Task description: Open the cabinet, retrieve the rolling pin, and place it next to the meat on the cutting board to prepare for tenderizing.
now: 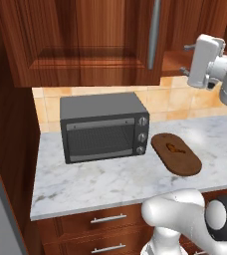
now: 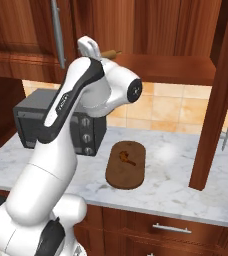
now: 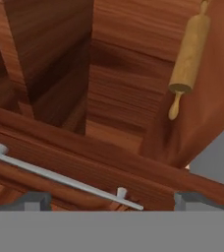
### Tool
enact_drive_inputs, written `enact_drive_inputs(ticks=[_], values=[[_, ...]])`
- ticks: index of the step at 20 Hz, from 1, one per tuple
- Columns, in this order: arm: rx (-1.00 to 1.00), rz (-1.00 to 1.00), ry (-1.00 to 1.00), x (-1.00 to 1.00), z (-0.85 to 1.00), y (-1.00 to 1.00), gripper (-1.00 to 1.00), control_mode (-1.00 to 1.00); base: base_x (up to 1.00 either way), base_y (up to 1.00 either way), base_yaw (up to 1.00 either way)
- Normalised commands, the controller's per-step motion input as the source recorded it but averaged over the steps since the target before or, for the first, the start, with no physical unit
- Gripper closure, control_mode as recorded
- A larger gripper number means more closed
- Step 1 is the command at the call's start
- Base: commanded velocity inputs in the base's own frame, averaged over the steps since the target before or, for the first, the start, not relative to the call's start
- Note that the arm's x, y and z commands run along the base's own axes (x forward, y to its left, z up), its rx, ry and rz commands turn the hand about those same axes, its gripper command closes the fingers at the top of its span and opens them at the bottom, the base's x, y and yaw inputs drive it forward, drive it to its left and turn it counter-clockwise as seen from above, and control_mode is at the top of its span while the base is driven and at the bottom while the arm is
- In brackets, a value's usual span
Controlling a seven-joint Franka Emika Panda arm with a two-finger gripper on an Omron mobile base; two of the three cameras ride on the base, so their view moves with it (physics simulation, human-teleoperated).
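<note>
Counting: 1 rolling pin (image 3: 189, 53) | 1 meat (image 2: 126, 157), blurry | 1 cutting board (image 2: 121, 175)

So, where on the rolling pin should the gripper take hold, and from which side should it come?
Probably the thick middle barrel of the rolling pin, not the thin end handle. It lies flat on the shelf inside the open cabinet, so coming in through the open front, with the open gripper turned so its fingers close across the barrel, looks best.

Even, soft rendered light; faint shadows.
</note>
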Motion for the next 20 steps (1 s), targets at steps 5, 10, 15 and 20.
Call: enact_drive_inputs(ticks=[5, 10, 15, 20], values=[[0.0, 0.06, 0.01, 0.14, 0.0, 0.23, -1.0, -1.0, 0.0, 0.0, 0.0], [0.0, 0.06, 0.07, 0.14, 0.0, 0.32, -1.0, -1.0, 0.0, 0.0, 0.0], [0.02, 0.07, 0.07, 0.15, -0.06, 0.06, -1.0, -1.0, 0.0, 0.0, 0.0], [0.05, 0.08, 0.04, 0.18, -0.08, 0.0, -1.0, -1.0, 0.0, 0.0, 0.0]])
